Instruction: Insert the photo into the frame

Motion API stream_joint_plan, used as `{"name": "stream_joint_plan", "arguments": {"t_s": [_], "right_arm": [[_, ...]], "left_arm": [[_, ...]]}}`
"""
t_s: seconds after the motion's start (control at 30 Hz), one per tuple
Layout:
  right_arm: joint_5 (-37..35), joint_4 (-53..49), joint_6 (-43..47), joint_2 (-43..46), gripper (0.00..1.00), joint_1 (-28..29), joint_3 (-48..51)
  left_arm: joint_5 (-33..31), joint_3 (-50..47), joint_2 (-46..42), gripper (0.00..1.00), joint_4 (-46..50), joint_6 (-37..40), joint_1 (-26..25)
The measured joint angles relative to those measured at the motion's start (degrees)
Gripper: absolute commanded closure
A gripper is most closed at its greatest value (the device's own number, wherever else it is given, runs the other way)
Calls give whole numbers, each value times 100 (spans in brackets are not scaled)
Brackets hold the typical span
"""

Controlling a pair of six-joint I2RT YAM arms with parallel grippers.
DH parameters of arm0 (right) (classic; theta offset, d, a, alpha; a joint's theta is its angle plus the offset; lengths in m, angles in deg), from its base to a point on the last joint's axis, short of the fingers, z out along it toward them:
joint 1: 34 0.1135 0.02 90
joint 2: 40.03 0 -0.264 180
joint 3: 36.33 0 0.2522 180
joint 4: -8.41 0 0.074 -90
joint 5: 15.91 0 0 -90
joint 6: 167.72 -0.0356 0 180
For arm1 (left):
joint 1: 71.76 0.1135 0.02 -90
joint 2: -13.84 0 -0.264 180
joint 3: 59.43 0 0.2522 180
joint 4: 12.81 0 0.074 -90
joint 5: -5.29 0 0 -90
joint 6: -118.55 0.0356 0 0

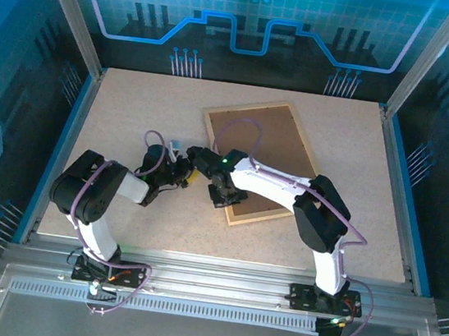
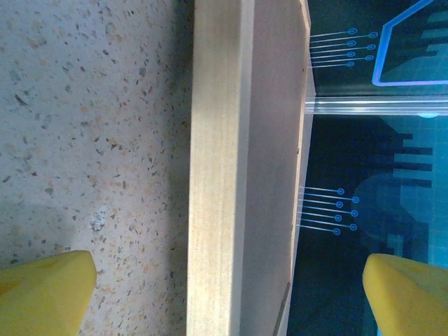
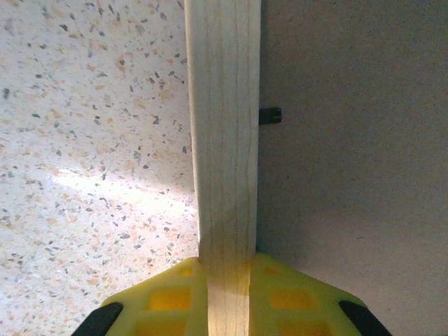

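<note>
The frame (image 1: 247, 109) lies back-up on the table, its pale wooden rails surrounding a brown backing board (image 1: 273, 145). The photo is hidden from sight. My right gripper (image 1: 220, 192) sits at the frame's near left rail. In the right wrist view its yellow fingers (image 3: 168, 297) press both sides of that rail (image 3: 224, 126), so the right gripper (image 3: 227, 280) is shut on it. My left gripper (image 1: 186, 173) is at the frame's left side. It (image 2: 231, 287) is open, with the rail (image 2: 217, 168) lying ahead of its wide-apart fingers (image 2: 49, 294) without touching them.
The speckled table (image 1: 132, 114) has free room to the left, front and right of the frame. A small black tab (image 3: 270, 115) sticks out over the backing board (image 3: 350, 175) beside the rail. Metal cage posts and blue walls border the table.
</note>
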Motion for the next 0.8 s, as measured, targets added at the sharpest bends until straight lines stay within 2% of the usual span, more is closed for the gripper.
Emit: {"name": "stream_joint_plan", "arguments": {"t_s": [0.43,0.8], "right_arm": [[-17,-15,20,155,84,-4,-66],[-17,-15,20,155,84,11,-127]], "left_arm": [[254,212,157,6,162,-181,-337],[323,466,1029,17,-1056,-723,-481]]}}
